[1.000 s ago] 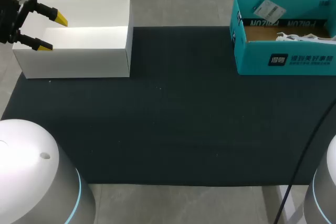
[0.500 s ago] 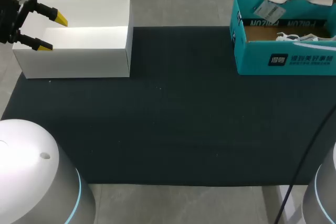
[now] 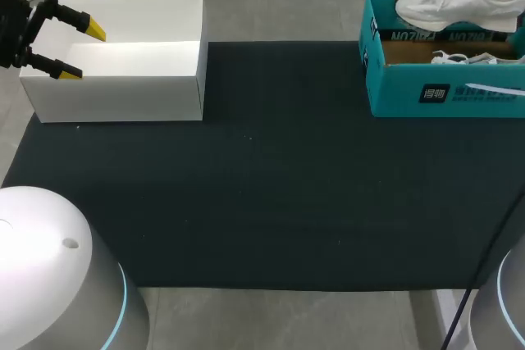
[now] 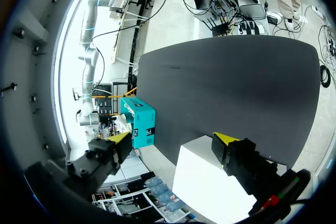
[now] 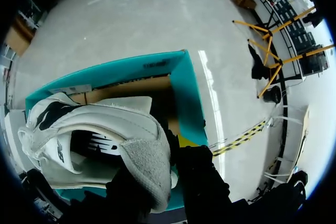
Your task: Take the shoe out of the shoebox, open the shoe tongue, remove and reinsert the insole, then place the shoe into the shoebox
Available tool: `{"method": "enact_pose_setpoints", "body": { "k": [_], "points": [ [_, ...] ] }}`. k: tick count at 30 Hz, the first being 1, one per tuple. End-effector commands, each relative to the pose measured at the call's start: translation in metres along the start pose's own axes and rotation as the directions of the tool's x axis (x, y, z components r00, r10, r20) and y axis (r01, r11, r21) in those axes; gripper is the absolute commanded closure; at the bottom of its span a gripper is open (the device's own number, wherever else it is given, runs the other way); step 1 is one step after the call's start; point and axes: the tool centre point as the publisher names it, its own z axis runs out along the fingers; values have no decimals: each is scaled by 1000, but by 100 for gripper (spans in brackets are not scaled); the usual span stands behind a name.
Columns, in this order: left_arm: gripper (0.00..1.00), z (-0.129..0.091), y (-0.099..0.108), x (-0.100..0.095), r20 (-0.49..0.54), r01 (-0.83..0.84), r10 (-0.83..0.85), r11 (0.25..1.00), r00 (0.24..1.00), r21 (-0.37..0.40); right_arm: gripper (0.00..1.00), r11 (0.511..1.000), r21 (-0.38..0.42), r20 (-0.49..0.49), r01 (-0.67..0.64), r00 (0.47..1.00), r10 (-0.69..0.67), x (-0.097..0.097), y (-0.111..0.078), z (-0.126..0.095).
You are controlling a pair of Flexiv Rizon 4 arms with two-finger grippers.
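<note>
Left tool [image 3: 82, 52]: open, over white box [image 3: 123, 96], far left.
Right tool [image 5: 160, 150]: gripping shoe [image 3: 455, 2] above shoebox [image 3: 443, 92], far right.
Counter [image 3: 271, 186]: boxes well apart.

Open table [image 3: 271, 194] across the middle and whole near edge, white box [image 3: 123, 88] blocking the far left corner, left gripper [image 3: 82, 52] spread above its left end, teal shoebox [image 3: 398, 92] at the far right corner, white shoe [image 3: 455, 7] over its opening, wide passage between the boxes.

The arm housings [image 3: 49, 276] are white, rounded, ringed in cyan. The left end effector [image 3: 82, 52] is black with yellow tips.
</note>
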Motion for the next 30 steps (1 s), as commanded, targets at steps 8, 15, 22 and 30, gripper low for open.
{"method": "enact_pose_setpoints", "body": {
  "k": [8, 15, 22, 30],
  "points": [
    [0, 0, 0, -1, -3, 1, -1, 1000, 1000, 1, 100, 997, -73, 2, 10, 1000, -10, 10, -10, 26],
    [0, 0, 0, -1, -3, 1, -1, 1000, 1000, 1, 100, 997, -72, 21, 26, 999, -25, 11, -2, 43],
    [0, 0, 0, -1, -3, 1, -1, 1000, 1000, 1, 100, 997, -74, 32, 15, 999, -12, 9, 4, 57],
    [0, 0, 0, -1, -3, 1, -1, 1000, 1000, 1, 100, 997, -74, 53, 16, 998, -13, 7, 9, 69]
  ]
}}
